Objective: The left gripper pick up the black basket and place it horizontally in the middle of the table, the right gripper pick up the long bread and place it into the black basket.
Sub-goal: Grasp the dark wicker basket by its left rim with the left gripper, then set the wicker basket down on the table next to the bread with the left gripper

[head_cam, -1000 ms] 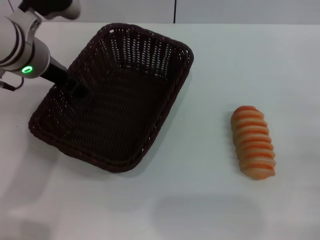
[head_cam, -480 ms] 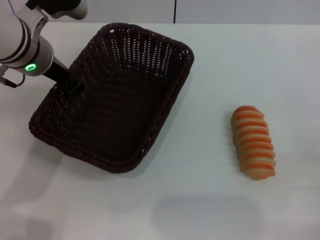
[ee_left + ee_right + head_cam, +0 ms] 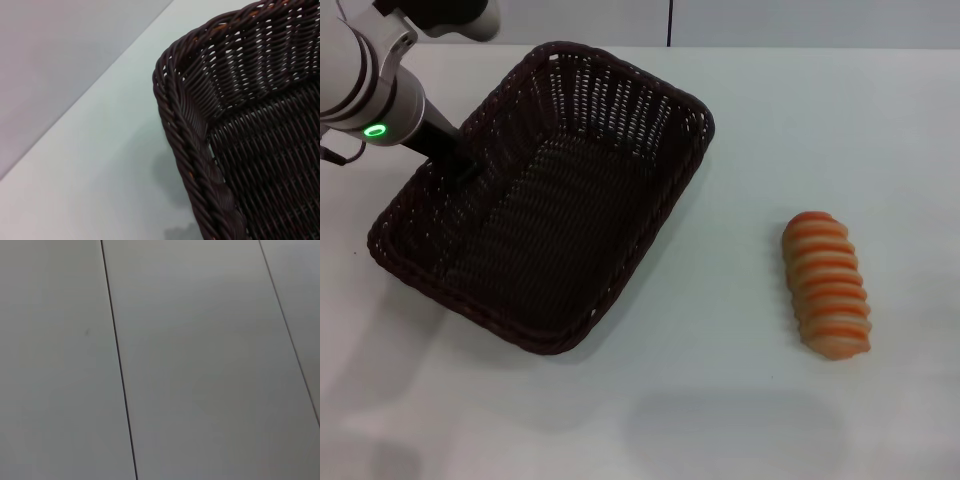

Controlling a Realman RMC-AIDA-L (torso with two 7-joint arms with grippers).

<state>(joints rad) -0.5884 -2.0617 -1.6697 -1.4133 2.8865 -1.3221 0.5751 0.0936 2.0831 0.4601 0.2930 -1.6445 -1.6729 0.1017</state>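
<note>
- Since a second ago the basket (image 3: 545,200) has swung a little: its near-left corner has slid toward 9 o'clock and its far-right corner has edged out toward 3 o'clock, while the bread (image 3: 827,285) has not moved.
- The left gripper (image 3: 460,165) sits at the basket's left long rim, at about 10 o'clock in the head view; its fingers look clenched on that rim, though the dark weave hides the contact itself.
- The basket lies skewed on the bench (image 3: 740,400), left of centre, not yet horizontal or in the middle.
- The wrist camera shows a thick braided rim (image 3: 192,150) over open weave: probably light and fairly stiff, with a rough rim that gives a sure hold, though a one-sided pinch may let it tip or pivot.
- The bread lies at about 4 o'clock, well apart from the basket.
- The right gripper is out of sight, so the state of its fingers cannot be told.
</note>
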